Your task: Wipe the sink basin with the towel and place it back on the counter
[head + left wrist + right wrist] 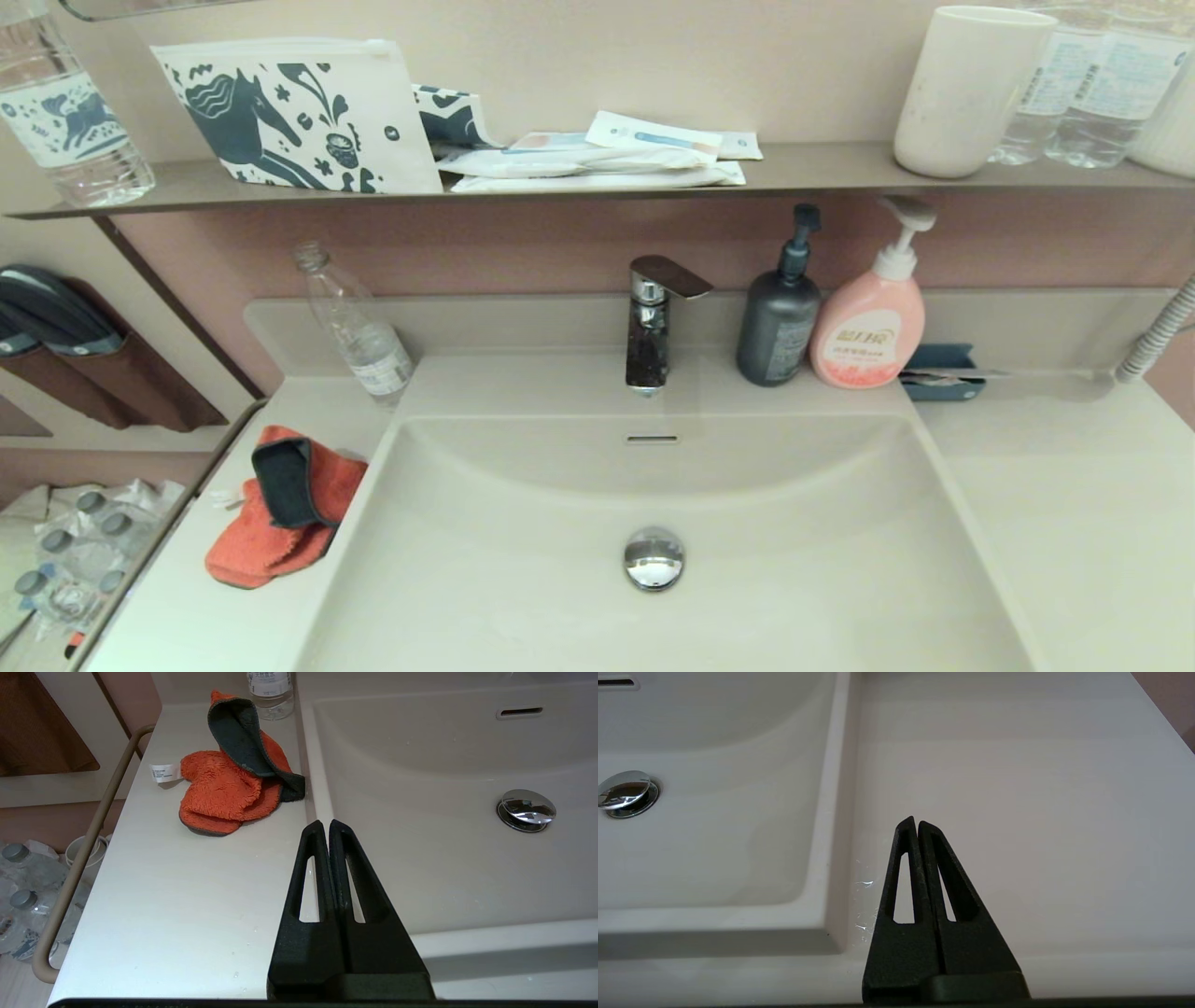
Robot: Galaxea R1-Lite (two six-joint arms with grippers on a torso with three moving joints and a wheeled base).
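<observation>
Only the two grippers were seen of the robot's body. The left gripper (329,822) was made of matte black material with a slightly grainy surface; each of its two fingers (312,868) was shaped as a long tapering wedge pierced by a narrow elongated slot, widening toward a solid black base. The right gripper (915,820) was built alike: black, wedge-shaped, slotted, with rounded tips. No cables, screws or markings were shown.

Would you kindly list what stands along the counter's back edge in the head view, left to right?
Clear plastic bottle → chrome faucet → dark grey pump bottle → pink pump bottle → small blue holder.
</observation>
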